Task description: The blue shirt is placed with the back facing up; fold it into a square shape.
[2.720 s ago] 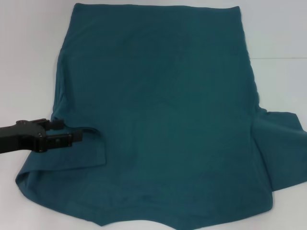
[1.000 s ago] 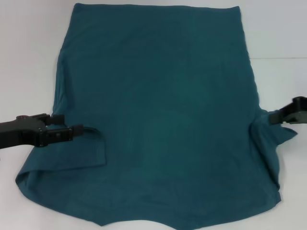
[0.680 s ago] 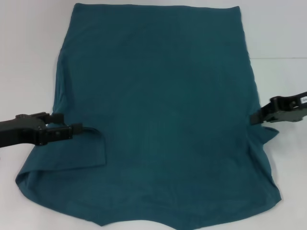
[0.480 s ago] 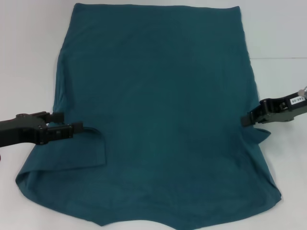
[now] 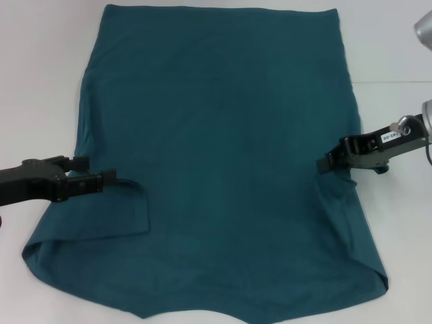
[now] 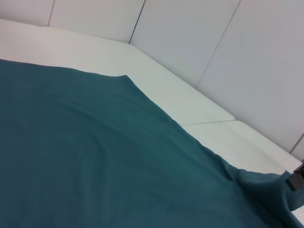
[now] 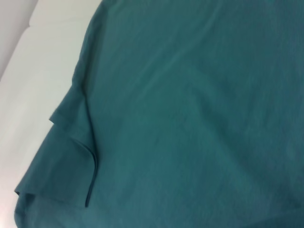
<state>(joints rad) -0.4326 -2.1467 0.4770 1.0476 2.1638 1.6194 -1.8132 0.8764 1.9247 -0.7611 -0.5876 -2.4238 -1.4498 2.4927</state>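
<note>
**Mia:** White was all I saw under the cloth. It was a smooth white tabletop (image 5: pixel 40 81), with pale wall panels (image 6: pixel 228 57) behind it. They showed from the left wrist camera.

**Ben:** And where was the blue shirt (image 5: pixel 216 135)?

**Mia:** It lay flat in the middle of the tabletop and covered most of it. It was dark teal-blue and soft, with little wrinkles. The far edge was straight.

**Ben:** Could you read any words on it?

**Mia:** No. The side facing up was plain. The only writing was on a tiny white label (image 5: pixel 389 135) on the right arm, and it was too small to read.

**Ben:** What was the left gripper (image 5: pixel 101 179) doing?

**Mia:** It was black and reached in from the left side. Its tip hovered over the left sleeve (image 5: pixel 101 209), which was folded over onto the shirt. The sleeve made a flap with a rounded corner. Its jaws were apart.

**Ben:** And the right gripper (image 5: pixel 327 164)?

**Mia:** It was black too, with a silver arm part behind it. Its jaws were pinched on the right sleeve cloth, held over the right side of the shirt. The cloth under it was bunched and puckered.

**Ben:** What did the near edge look like?

**Mia:** It was wavy and ran off the bottom of the head camera's picture.
</note>
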